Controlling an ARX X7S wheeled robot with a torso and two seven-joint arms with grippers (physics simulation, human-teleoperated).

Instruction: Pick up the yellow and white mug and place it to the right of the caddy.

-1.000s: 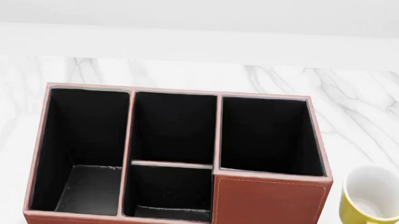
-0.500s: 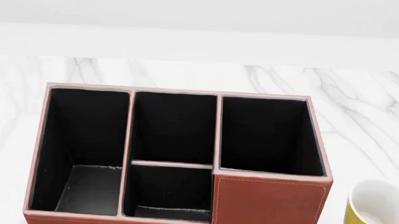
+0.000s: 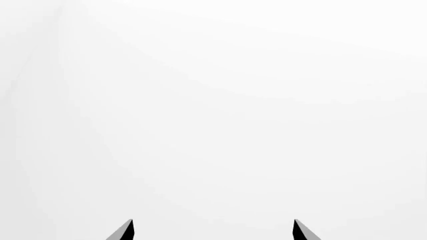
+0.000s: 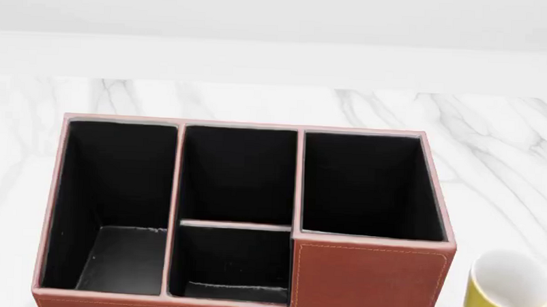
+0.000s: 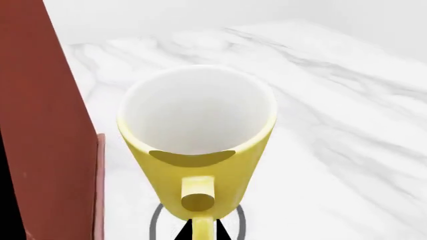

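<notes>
The yellow and white mug (image 4: 508,288) sits at about 4 o'clock in the head view, upright with its white mouth open upward, just beside the right end of the caddy (image 4: 369,280) but not touching it. In the right wrist view the mug (image 5: 198,145) fills the middle, its loop handle pointing toward the camera, with a dark ring of shadow under its base; whether it rests on the marble table (image 4: 492,154) or hangs just above it, I cannot tell. The right gripper (image 5: 199,231) shows only as a dark tip at the handle, but it grips the handle. The left gripper (image 3: 212,231) shows 2 dark fingertips set wide apart over blank white, holding nothing.

The caddy's 4 black-lined compartments stand empty, its brown wall at 9 o'clock of the mug.

Judging by this, the placing step is in hand: the mug is already on the correct side. The next move calls for settling it flat, then releasing without nudging it into the caddy.
</notes>
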